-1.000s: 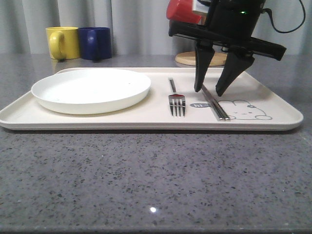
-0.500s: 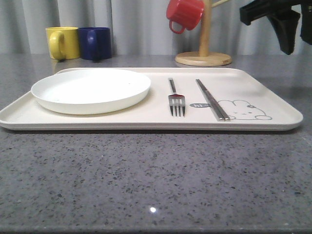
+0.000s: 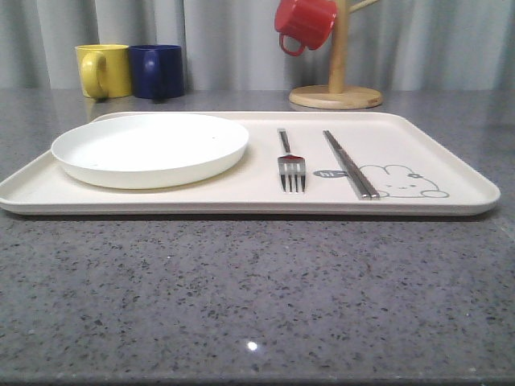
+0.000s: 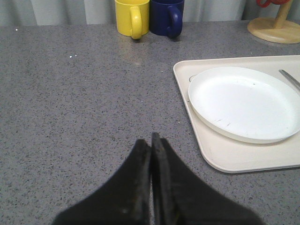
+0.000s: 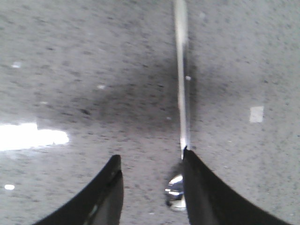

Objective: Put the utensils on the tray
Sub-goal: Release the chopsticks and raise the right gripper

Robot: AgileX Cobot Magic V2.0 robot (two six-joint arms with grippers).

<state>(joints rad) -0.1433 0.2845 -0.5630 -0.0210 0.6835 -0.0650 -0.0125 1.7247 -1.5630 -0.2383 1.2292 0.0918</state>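
Note:
The cream tray carries a fork and a pair of chopsticks, side by side next to the rabbit drawing. The spoon lies on the grey table in the right wrist view, blurred. My right gripper hangs open above it, and the spoon's bowl sits just inside one finger, partly hidden by it. My left gripper is shut on nothing over bare table, beside the tray's plate end.
A round white plate fills the tray's left half. A yellow mug and a blue mug stand at the back left. A red mug hangs on a wooden stand behind the tray.
My right gripper was open over the chopsticks on the tray. It rose, swung right and left the front view; the chopsticks stay on the tray.

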